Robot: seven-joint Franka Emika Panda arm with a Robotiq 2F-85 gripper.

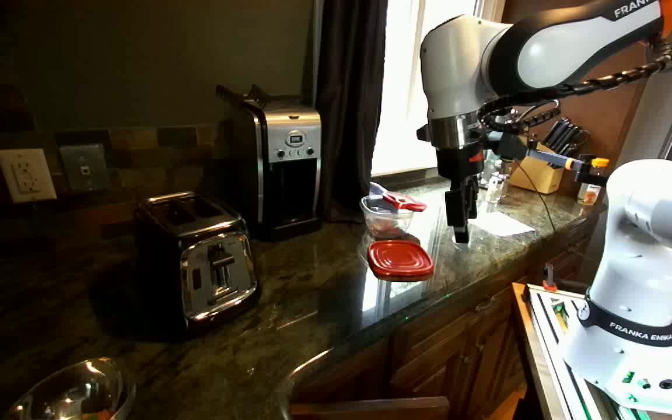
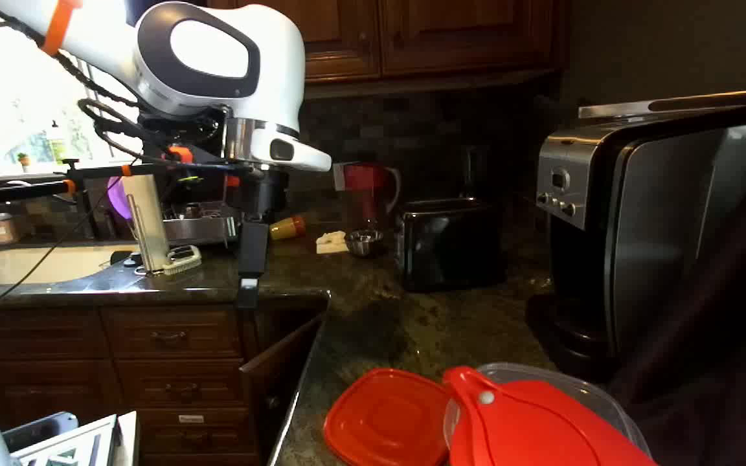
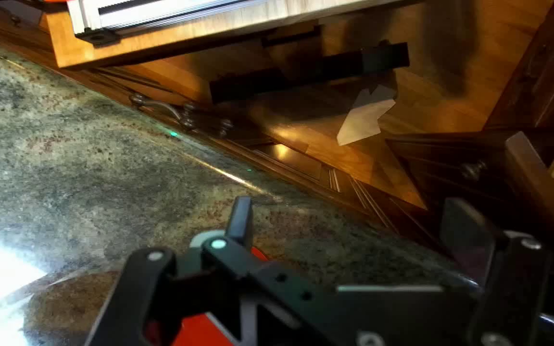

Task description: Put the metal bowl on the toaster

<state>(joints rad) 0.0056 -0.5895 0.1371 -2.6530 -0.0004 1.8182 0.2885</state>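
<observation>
Gripper (image 3: 351, 216) is hanging fingertips-down from the white arm (image 2: 282, 71); in the wrist view we are seeing its two black fingers (image 3: 467, 235) standing wide apart, flat and angular. Rightward, in an exterior view, a pale lumpy item (image 2: 331, 243) is lying on the countertop (image 2: 438, 336), too small for us to identify. Just right of it, the metal bowl (image 2: 364, 244) is sitting upright on the same surface, well apart from the gripper and farther from that camera. We are noting shiny silver metal, a round rim and a curved wall. A red lid (image 2: 386, 417) is resting flat nearer the camera, a rounded square with moulded ridges. The toaster (image 2: 451, 246) is standing just beside the bowl: boxy, its long side dark and glossy, its chrome end panel (image 1: 219, 280) reflecting light. The coffee maker (image 2: 645, 213) is standing farthest right, tall, its smooth silver face meeting a black-trimmed grey body. Beneath these things, the countertop's mottled, polished stone is reflecting bright glare.
</observation>
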